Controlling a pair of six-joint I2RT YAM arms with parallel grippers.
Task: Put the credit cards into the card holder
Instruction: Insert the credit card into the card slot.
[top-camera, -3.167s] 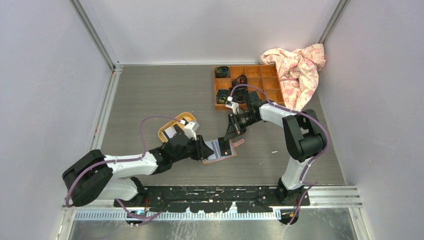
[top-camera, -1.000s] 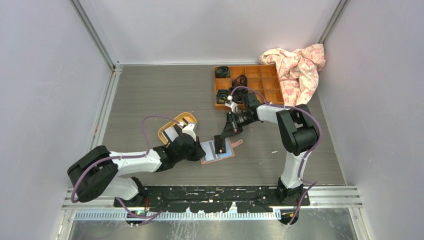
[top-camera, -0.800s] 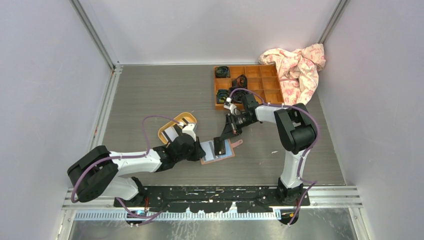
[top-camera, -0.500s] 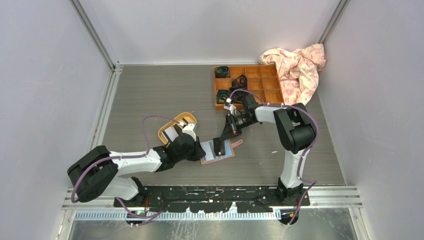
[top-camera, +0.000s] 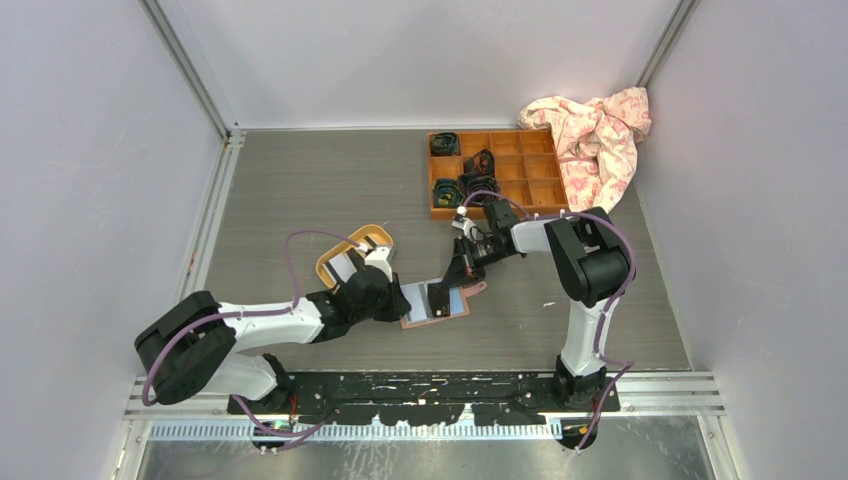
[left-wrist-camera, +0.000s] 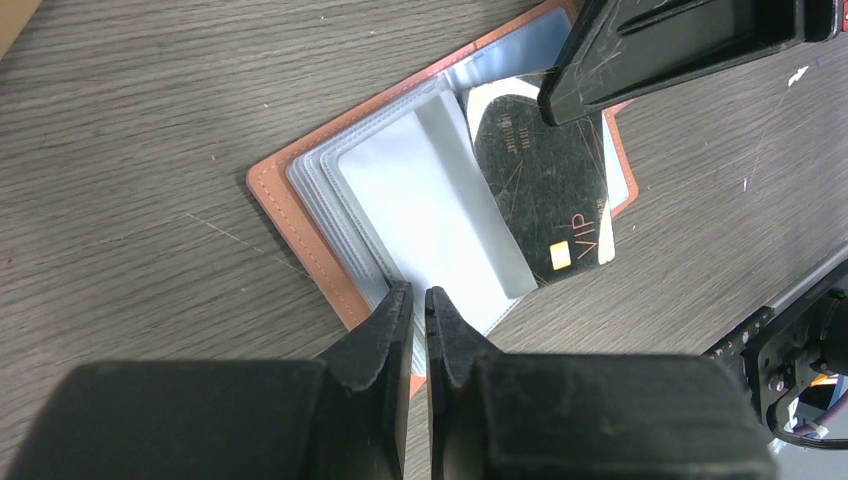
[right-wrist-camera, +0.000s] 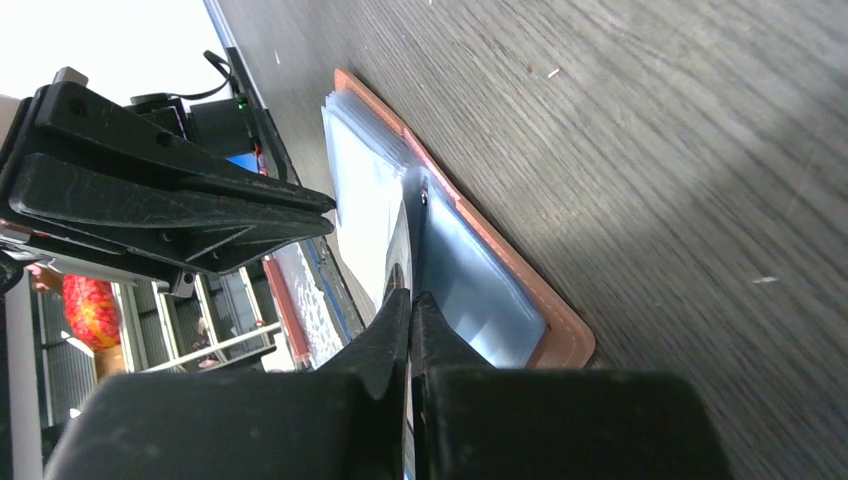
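The card holder (left-wrist-camera: 290, 215) lies open on the table, salmon leather outside and clear bluish sleeves inside (top-camera: 447, 306). My left gripper (left-wrist-camera: 420, 290) is shut on the near edge of its sleeves, holding a white-backed page up (top-camera: 402, 298). A black credit card (left-wrist-camera: 540, 180) marked VIP rests slanted over the right-hand pocket. Its gold-chip corner juts past the holder's edge. My right gripper (right-wrist-camera: 411, 293) is shut on that card's far end (top-camera: 459, 277); its fingers (left-wrist-camera: 680, 40) show at the top of the left wrist view. Whether the card sits inside a sleeve I cannot tell.
A yellow oval tray (top-camera: 325, 268) holding white cards sits just behind my left wrist. An orange-brown wooden compartment box (top-camera: 520, 165) with dark items stands at the back. A crumpled pink patterned cloth (top-camera: 595, 135) lies against its right side.
My right gripper has come down with the black card, which now lies lower over the holder. The left gripper and the holder have stayed put.
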